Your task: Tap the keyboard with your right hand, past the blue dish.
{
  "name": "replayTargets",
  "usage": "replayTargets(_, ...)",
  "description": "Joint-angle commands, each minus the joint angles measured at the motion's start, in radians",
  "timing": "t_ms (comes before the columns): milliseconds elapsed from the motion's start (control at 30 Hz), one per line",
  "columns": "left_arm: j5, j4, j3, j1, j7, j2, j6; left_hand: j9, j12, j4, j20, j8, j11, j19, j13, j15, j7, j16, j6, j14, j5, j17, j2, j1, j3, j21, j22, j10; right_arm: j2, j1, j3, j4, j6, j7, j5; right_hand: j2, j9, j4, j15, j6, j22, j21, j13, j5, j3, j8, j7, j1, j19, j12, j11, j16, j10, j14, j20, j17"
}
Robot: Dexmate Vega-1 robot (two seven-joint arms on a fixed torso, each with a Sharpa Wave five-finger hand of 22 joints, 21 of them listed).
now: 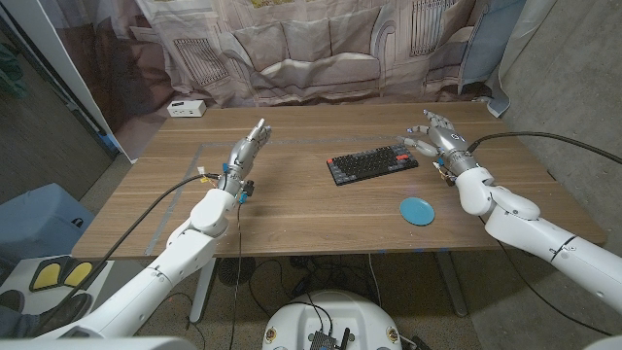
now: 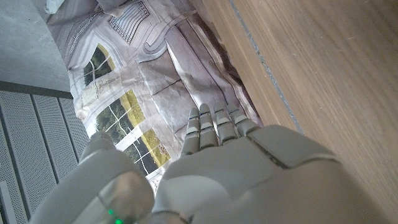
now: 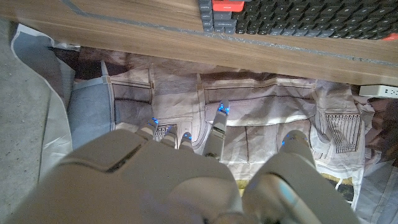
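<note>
So, near edge first: dish (image 1: 417,210) lies flat on the table (image 1: 292,214), right of centre, close to the front edge, touching nothing. Right arm comes in beside it. Past the dish, the keyboard (image 1: 373,164) lies mid-table, angled, its right end toward the right hand (image 1: 439,138). That hand is just off the keyboard's right end, fingers spread, holding nothing; contact with the keys can't be told from the head view. Right wrist view has the keyboard (image 3: 298,15) at the top of the picture, well in from the table's edge. Left hand (image 1: 245,153) is well apart on the left side, fingers straight and together, holding nothing, bare wood all round it. Far left corner: small white box (image 1: 187,108). Backdrop cloth (image 1: 321,49) hangs behind the far edge.
</note>
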Motion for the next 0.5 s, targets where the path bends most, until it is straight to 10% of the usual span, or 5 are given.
replayTargets(33,0.006,-0.002,0.008,-0.01,-0.003,-0.003,0.008,0.002,0.0,-0.005,-0.003,-0.003,-0.003,0.008,0.005,0.003,-0.001,-0.002,0.012,0.011,-0.001,0.005,0.004,0.003,0.001,-0.003,0.003,0.01,-0.012,0.027,-0.025,-0.01,-0.039,0.056,-0.003,0.013,0.002,0.001,0.0,0.011,0.004,0.007,0.002,-0.001,0.004,0.0,-0.002,0.001,-0.107,0.008,0.0,0.006,-0.007,-0.16,-0.008,0.003)
replayTargets(500,0.008,-0.017,0.007,-0.008,0.001,0.005,0.022,0.002,-0.001,-0.007,-0.001,-0.003,-0.002,0.009,0.005,0.002,0.001,-0.003,0.019,0.012,-0.001,0.005,0.005,0.003,0.001,-0.006,0.003,0.013,-0.005,0.061,-0.055,0.011,-0.048,0.094,-0.007,0.018,0.002,0.0,0.0,0.025,0.004,0.01,0.002,-0.002,0.007,0.003,-0.006,0.002,-0.106,0.012,-0.002,0.009,-0.006,-0.159,-0.006,0.002)
